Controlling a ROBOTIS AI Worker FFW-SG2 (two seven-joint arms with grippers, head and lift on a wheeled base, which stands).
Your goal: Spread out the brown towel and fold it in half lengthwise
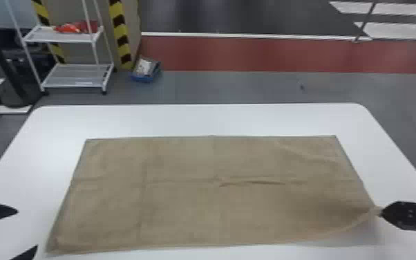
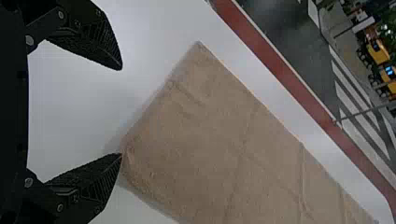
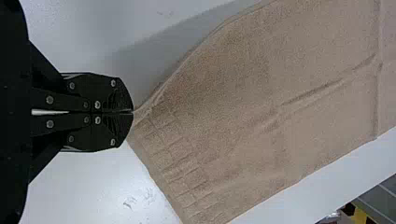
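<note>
On white table (image 1: 197, 119), creased towel (image 1: 183, 211)

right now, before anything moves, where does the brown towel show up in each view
head view: the brown towel lies spread across the middle, its near right corner raised in the right pincer
left wrist view: its left end is ahead of the open left pincer, near left corner right by one fingertip
right wrist view: its right end runs out from the closed pincer
shared landmark: the white tabletop
</note>
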